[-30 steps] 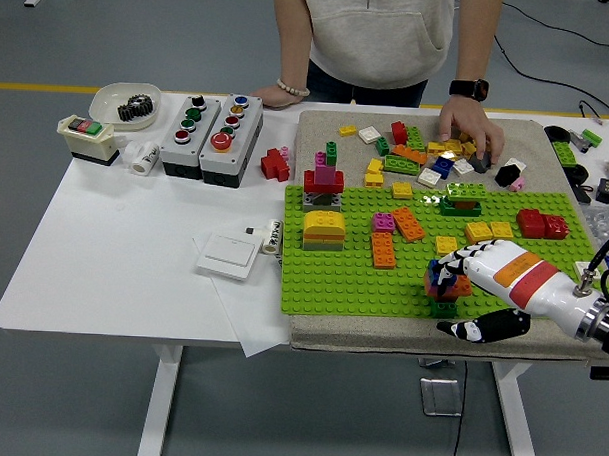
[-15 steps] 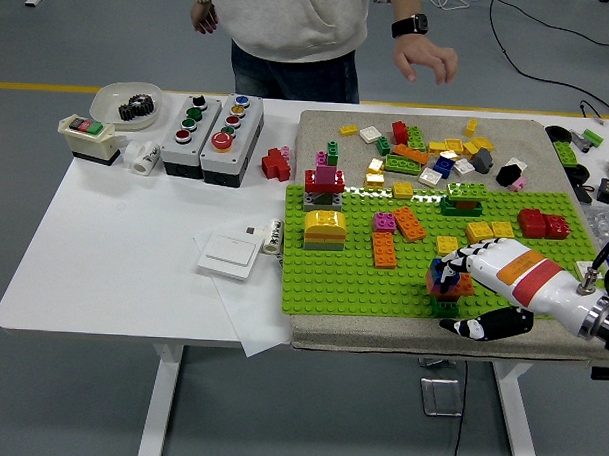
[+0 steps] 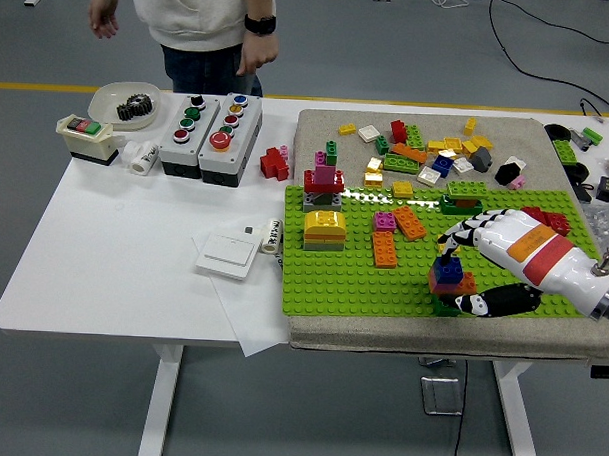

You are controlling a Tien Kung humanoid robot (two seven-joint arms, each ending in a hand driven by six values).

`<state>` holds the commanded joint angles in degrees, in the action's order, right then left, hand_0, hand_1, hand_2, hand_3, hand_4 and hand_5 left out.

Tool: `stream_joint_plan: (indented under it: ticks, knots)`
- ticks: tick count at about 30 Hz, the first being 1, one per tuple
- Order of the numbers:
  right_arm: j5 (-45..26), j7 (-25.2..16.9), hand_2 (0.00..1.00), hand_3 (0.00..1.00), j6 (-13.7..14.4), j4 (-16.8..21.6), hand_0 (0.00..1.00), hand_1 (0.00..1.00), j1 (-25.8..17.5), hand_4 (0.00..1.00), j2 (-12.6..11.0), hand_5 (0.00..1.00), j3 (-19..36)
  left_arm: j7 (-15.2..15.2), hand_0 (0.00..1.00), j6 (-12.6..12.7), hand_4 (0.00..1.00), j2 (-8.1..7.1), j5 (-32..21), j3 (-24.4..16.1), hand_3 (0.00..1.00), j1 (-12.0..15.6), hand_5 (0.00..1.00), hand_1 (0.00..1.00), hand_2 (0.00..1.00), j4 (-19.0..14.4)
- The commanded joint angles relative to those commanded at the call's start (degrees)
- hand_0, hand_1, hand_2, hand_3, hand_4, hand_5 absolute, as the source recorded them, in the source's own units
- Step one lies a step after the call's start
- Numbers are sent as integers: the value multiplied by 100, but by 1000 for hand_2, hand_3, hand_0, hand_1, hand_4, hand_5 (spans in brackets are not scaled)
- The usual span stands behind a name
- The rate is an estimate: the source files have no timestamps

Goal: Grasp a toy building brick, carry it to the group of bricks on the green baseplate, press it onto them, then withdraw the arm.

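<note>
1. We see the right hand (image 3: 484, 256) reaching in from the right over the green baseplate (image 3: 353, 280), which lies on a grey mat (image 3: 318, 128) on the white table (image 3: 114, 251).
2. Its fingers (image 3: 462, 234) are spread and released above a small stack of bricks (image 3: 449, 280); the black thumb (image 3: 497, 300) sits just beside the stack's base, and we cannot tell whether it touches.
3. The stack stands near the baseplate's front edge: a blue brick (image 3: 447, 267) on top, red and orange pieces under it.
4. Elsewhere on the baseplate we see a yellow domed brick (image 3: 325, 226), an orange brick (image 3: 384, 249) and a red-and-pink tower (image 3: 324, 182).
5. Loose bricks (image 3: 417, 152) lie scattered on the mat beyond the baseplate.
6. On the table's left stand two button boxes (image 3: 210, 135) and a bowl holding a gear (image 3: 122, 104).
7. A person (image 3: 202, 24) stands at the far side, arms down, away from the table.
</note>
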<state>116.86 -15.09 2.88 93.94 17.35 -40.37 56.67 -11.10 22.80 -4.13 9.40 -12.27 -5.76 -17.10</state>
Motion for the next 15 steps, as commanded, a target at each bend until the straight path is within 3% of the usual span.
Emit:
stream_joint_plan:
  ticks: [8,14,15]
  knots:
    - [-128,15,663,539,37,-451,643,628,337,821,59,504,73,12,740,-1,642,-2,-25,14,589,-9,670,726,724,-5]
    - [54,271,688,556,157,-1181,669,642,876,823,101,505,83,19,740,-1,643,-5,-53,26,588,-35,670,727,723,-5]
    - [191,384,743,770,199,-1353,722,688,990,846,121,483,58,17,741,1,644,-6,-56,27,590,-42,669,726,725,-3]
